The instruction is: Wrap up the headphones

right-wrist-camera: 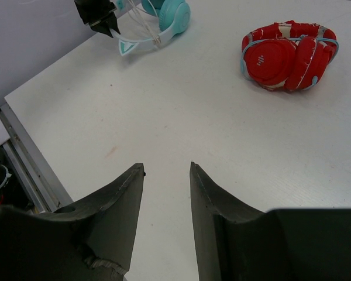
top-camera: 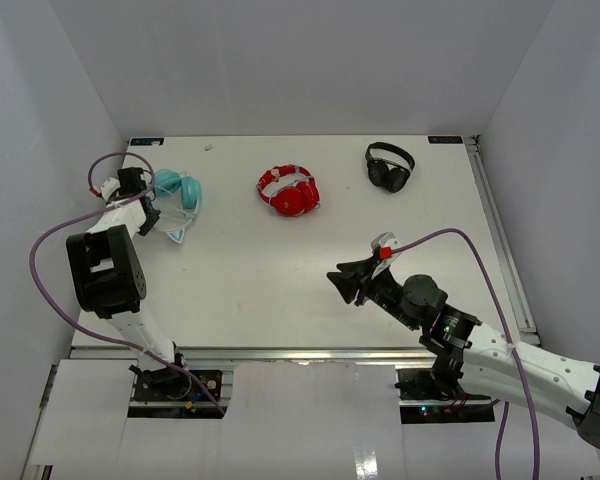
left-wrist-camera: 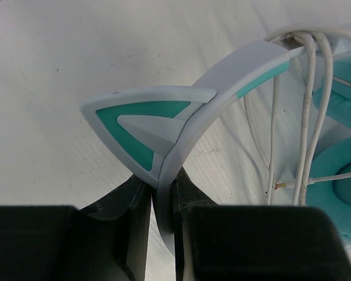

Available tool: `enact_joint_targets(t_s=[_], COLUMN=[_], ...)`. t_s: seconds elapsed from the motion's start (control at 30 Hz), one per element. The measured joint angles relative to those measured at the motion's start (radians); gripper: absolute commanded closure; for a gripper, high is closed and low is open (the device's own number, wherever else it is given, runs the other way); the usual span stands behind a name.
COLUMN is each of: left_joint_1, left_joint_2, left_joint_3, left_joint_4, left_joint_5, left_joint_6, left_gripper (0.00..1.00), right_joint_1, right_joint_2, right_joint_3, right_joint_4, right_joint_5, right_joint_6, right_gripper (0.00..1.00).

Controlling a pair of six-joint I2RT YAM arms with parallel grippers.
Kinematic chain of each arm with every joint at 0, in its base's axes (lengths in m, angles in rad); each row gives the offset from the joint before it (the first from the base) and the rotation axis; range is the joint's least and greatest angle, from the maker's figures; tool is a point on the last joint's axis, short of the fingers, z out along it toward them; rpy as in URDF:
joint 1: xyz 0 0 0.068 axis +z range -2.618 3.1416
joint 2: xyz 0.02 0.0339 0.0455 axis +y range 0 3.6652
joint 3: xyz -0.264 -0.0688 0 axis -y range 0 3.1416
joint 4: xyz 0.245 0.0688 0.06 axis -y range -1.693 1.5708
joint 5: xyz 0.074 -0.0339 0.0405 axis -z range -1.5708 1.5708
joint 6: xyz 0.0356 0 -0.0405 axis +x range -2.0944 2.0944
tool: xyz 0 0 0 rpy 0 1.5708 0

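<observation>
The white table (top-camera: 280, 300) carries three headsets, with the red headphones (top-camera: 290, 190) at the middle of the back row. There is no box, tray or other container in view, so nothing sits inside anything.

The teal headphones (top-camera: 177, 200) lie well to the left of the red headphones. The left gripper (left-wrist-camera: 161, 186) is opening slightly around the pale headband (left-wrist-camera: 222, 76), just below the cat-ear point (left-wrist-camera: 140, 126). Its pinch probably steadied the headset so the band stood up off the surface, leaving room to pass cord around it.

The black headphones (top-camera: 390, 167) sit to the right of the red headphones and a little farther back, untouched.

The right gripper (right-wrist-camera: 167, 193) hovers in front of the red headphones, on the near side, slightly right. Its jaws are partly apart with nothing between them, and it looks free to take the cord.

The thin white cable (left-wrist-camera: 307, 117) drapes in several strands over the headband beside the teal ear cup (left-wrist-camera: 339, 175). A loose end shows near that cup, so the wrap seems unfinished.
</observation>
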Motion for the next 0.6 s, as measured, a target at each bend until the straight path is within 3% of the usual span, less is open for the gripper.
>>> enact_joint_targets(t_s=[0.13,0.53,0.6], left_joint_1=[0.002,0.002,0.002], left_joint_2=[0.000,0.003,0.002], left_joint_3=[0.000,0.000,0.000], left_joint_4=[0.019,0.042,0.036], left_joint_5=[0.003,0.003,0.007], left_joint_6=[0.005,0.000,-0.003], left_gripper=[0.50,0.25,0.17], right_joint_1=[0.000,0.000,0.000], right_joint_2=[-0.002,-0.030,-0.031], right_joint_3=[-0.002,-0.012,-0.012], right_joint_4=[0.000,-0.001,-0.001], right_joint_5=[0.000,0.010,0.011], right_joint_6=[0.000,0.000,0.000], right_gripper=[0.56,0.56,0.54])
